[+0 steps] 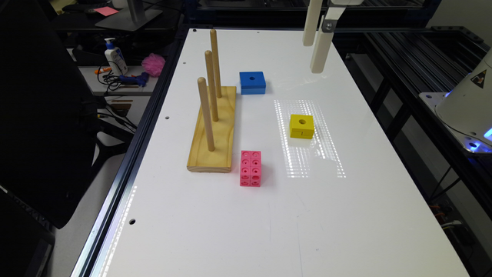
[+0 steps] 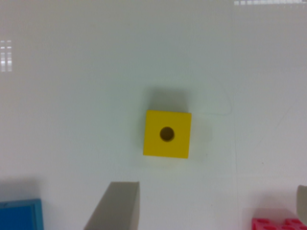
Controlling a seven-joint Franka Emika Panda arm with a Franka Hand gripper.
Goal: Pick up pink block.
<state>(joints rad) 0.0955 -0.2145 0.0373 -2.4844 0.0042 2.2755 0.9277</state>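
The pink block lies flat on the white table, close to the near end of a wooden peg stand. It is an oblong of joined little cubes with round holes. A corner of the pink block shows at the edge of the wrist view. My gripper hangs high over the middle of the table, well away from the block. In the wrist view the gripper is open, its fingers wide apart with nothing between them.
A yellow cube with one hole sits under the gripper, seen as the yellow cube in the wrist view. A blue block lies farther back. The wooden stand carries three upright pegs. The robot base stands at the exterior view's right.
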